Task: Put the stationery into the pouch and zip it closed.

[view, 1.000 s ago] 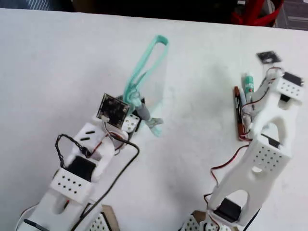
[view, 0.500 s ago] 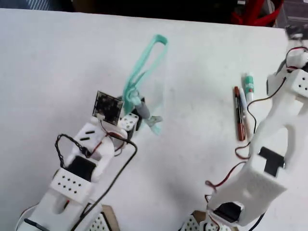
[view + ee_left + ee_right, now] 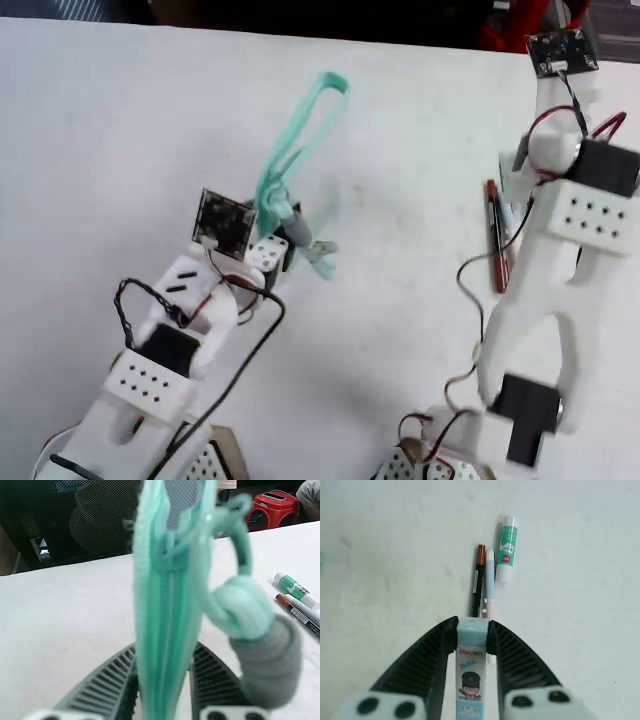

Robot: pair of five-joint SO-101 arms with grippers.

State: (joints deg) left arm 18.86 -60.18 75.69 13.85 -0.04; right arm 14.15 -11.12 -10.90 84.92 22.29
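Presently the left gripper is clenched on the lower edge of a mint-green translucent zip pouch, which stands on edge with its zipper seam running up between the two ribbed dark fingers. In the high view the pouch rises as a long narrow loop from that gripper towards the far side of the white table. A charm hangs from the pouch's zipper end on a green loop: a soft mint-green ball joined to a grey ball, just beside the gripper.

The right gripper is grasping a small pale blue block printed with a cartoon figure, pinched between its black fingers and held above the table. Below it three pieces of stationery lie side by side on the table, well apart from the pouch. A slim reddish-brown pen lies touching or nearly touching a white and pale blue pen. A white glue stick with a green label sits just beside the tip of the white pen, reaching farther from the gripper than the other two. From above, the right arm stands tall over these items and covers part of them.
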